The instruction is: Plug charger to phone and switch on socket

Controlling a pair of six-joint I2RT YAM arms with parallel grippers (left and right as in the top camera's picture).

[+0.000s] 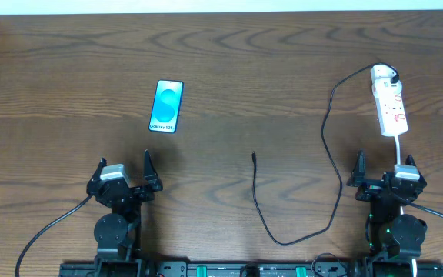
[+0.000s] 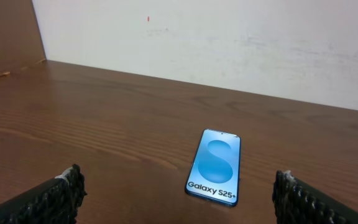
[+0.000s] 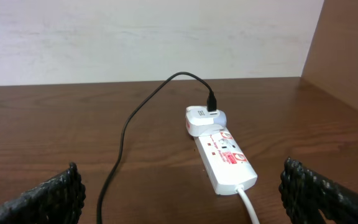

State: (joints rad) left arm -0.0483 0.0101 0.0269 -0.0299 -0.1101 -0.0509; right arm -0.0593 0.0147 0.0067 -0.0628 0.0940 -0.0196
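The phone (image 1: 166, 106) lies flat on the table at the left, blue screen lit; it also shows in the left wrist view (image 2: 214, 167), ahead of my left gripper. The white socket strip (image 1: 389, 102) lies at the far right, with a white adapter plugged in at its far end (image 3: 202, 118). The black charger cable (image 1: 331, 138) runs from that adapter in a long loop; its free plug tip (image 1: 254, 156) rests mid-table. My left gripper (image 1: 124, 171) is open and empty, below the phone. My right gripper (image 1: 383, 171) is open and empty, just below the socket (image 3: 224, 155).
The socket's white cord (image 3: 249, 204) runs back toward my right gripper. The cable's loop (image 1: 287, 240) reaches near the table's front edge. A white wall (image 2: 229, 43) stands behind the table, with a brown side panel at each end.
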